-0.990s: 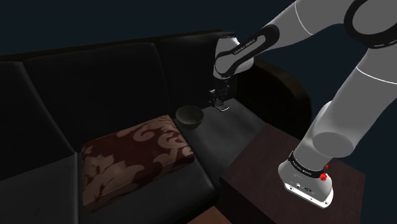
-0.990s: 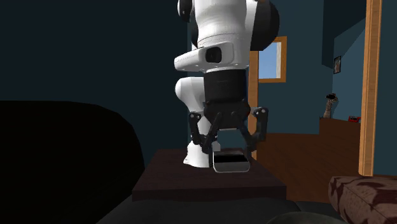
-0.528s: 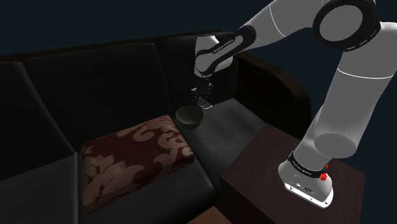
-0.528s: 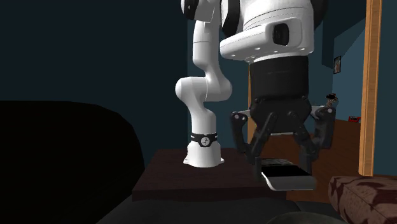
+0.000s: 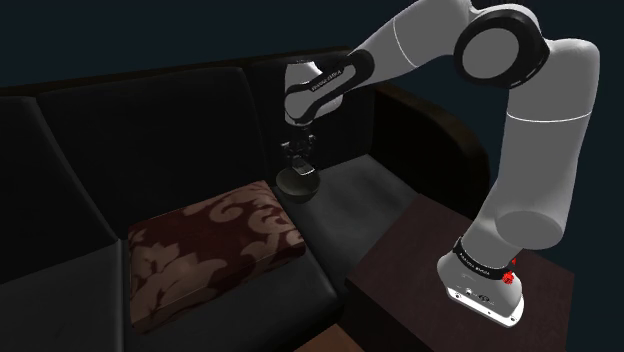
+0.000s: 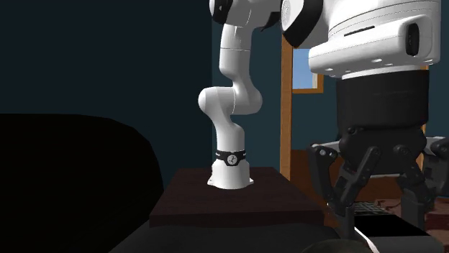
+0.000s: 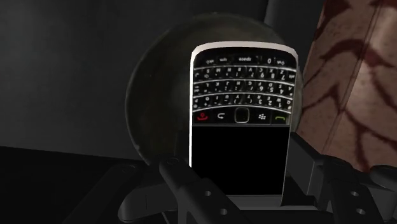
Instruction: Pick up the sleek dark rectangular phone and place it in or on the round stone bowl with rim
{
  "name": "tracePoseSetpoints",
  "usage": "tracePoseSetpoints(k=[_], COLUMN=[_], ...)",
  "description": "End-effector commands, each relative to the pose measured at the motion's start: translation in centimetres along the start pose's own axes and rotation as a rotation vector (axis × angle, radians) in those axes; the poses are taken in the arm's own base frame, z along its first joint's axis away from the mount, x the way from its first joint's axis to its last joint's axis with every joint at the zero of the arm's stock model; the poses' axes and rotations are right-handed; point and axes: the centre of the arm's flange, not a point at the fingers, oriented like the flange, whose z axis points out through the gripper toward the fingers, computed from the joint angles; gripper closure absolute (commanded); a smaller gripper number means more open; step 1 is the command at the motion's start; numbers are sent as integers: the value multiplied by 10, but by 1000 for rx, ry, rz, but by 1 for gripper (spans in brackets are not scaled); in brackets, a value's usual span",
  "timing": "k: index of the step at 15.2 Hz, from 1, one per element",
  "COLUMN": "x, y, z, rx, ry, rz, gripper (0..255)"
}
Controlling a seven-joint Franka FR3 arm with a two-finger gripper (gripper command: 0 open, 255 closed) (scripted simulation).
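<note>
On the sofa seat (image 5: 352,196), just past the patterned cushion's (image 5: 214,250) back corner, sits the round bowl (image 5: 298,184). The tool (image 5: 298,157) hangs directly above it, clamped on the phone (image 7: 242,114), whose long axis spans the bowl's mouth.

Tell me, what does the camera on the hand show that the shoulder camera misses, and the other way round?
Wrist view: the dark rectangular phone, its white-lettered keypad and blank screen, clasped in the black claw. Shoulder view: the whole white arm, its dark box stand and the black sofa. Both: the round dark bowl right under the claw, and the maroon patterned cushion beside it.
</note>
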Motion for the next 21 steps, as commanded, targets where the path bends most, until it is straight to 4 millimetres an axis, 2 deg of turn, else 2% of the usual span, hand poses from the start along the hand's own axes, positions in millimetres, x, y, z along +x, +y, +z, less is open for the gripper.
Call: tracePoseSetpoints(k=[1, 10, 17, 18, 21], x=[1, 4, 4, 4, 4], y=[0, 3, 3, 3, 3], z=[10, 59, 59, 59, 59], rx=[0, 0, 0, 0, 0], ry=[0, 0, 0, 0, 0], rz=[0, 0, 0, 0, 0], gripper=[255, 255, 255, 0, 0])
